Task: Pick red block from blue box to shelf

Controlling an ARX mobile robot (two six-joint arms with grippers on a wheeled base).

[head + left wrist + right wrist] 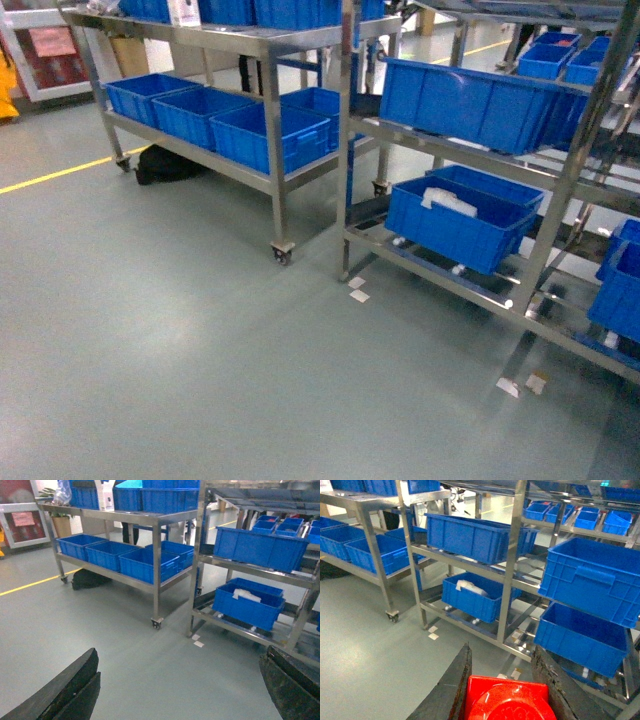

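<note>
In the right wrist view the glossy red block (pixel 507 700) sits between the dark fingers of my right gripper (pixel 502 651), which is shut on it, round stud facing the camera. The steel shelf (pixel 511 560) stands ahead of it, loaded with dark blue crates. That shelf's upright (pixel 345 150) is right of centre in the head view. My left gripper (pixel 180 680) hangs open over bare floor, nothing between its fingers. A turquoise sliver (pixel 129 483) on the left rack's top tier may be the blue box. Neither gripper shows in the head view.
A wheeled steel rack (pixel 272 140) with dark blue crates (pixel 270 135) stands at the left. A black bag (pixel 165 165) lies under it. A yellow line (pixel 60 173) crosses the grey floor. White tape marks (pixel 357 290) lie by the shelf foot.
</note>
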